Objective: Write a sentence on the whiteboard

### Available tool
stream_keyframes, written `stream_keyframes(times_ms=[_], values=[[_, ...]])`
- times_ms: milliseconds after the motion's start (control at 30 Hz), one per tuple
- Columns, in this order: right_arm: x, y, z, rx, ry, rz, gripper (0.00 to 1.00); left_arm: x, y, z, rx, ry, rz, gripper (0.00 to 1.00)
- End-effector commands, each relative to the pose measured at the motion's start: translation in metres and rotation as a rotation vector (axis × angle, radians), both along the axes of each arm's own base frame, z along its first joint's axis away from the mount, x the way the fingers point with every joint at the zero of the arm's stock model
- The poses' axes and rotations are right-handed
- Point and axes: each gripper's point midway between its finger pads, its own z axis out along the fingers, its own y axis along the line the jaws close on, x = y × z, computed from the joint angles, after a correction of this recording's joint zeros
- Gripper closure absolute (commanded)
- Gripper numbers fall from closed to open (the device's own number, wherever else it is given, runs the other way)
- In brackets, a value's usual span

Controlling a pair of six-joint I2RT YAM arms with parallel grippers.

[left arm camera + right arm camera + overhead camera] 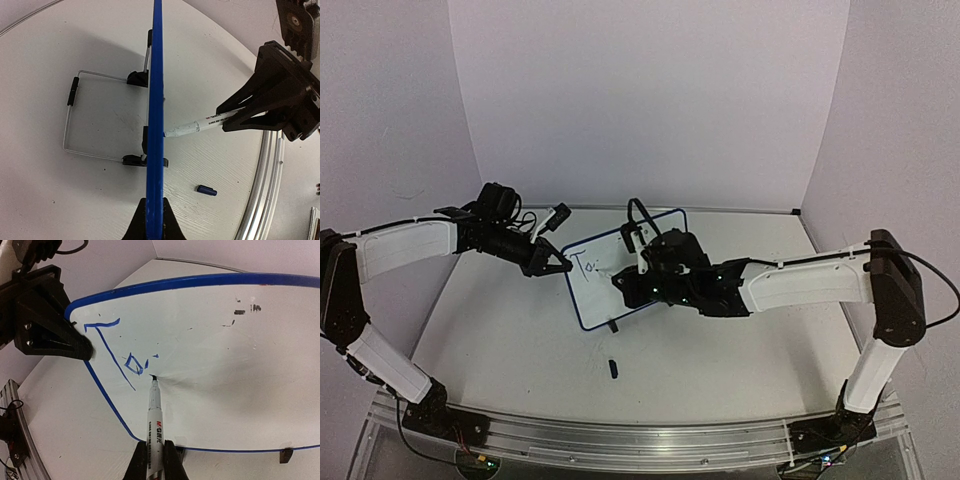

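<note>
The whiteboard point(625, 268) stands tilted on its wire stand point(75, 120) and black clip feet point(136, 78). My left gripper point(558, 265) is shut on the board's left blue rim point(157, 100); in the left wrist view the jaws point(154, 201) pinch the rim edge-on. My right gripper point(623, 283) is shut on a white marker pen point(155, 422), whose tip touches the board face point(225, 360). Of the sentence, only blue strokes reading "To" point(120, 352) and two small marks beside them show. The pen also shows in the left wrist view point(200, 125).
The pen's dark cap point(613, 369) lies loose on the table in front of the board; it also shows in the left wrist view point(206, 190). A metal rail point(620, 435) runs along the near table edge. Walls close the back and sides.
</note>
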Motion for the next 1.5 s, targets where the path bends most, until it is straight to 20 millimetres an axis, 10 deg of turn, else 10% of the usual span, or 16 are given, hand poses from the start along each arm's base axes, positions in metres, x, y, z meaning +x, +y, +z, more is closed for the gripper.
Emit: stream_keyframes(times_ms=[0, 800, 1467], values=[[0.009, -0.004, 0.004, -0.011, -0.026, -0.044, 1.00, 0.000, 0.004, 0.006, 0.033, -0.016, 0.009, 1.00], [0.021, 0.004, 0.066, 0.043, -0.154, -0.051, 1.00, 0.000, 0.004, 0.006, 0.034, -0.017, 0.010, 1.00], [0.020, 0.003, 0.074, 0.080, -0.177, -0.046, 1.00, 0.000, 0.003, 0.004, 0.038, -0.009, 0.006, 1.00]])
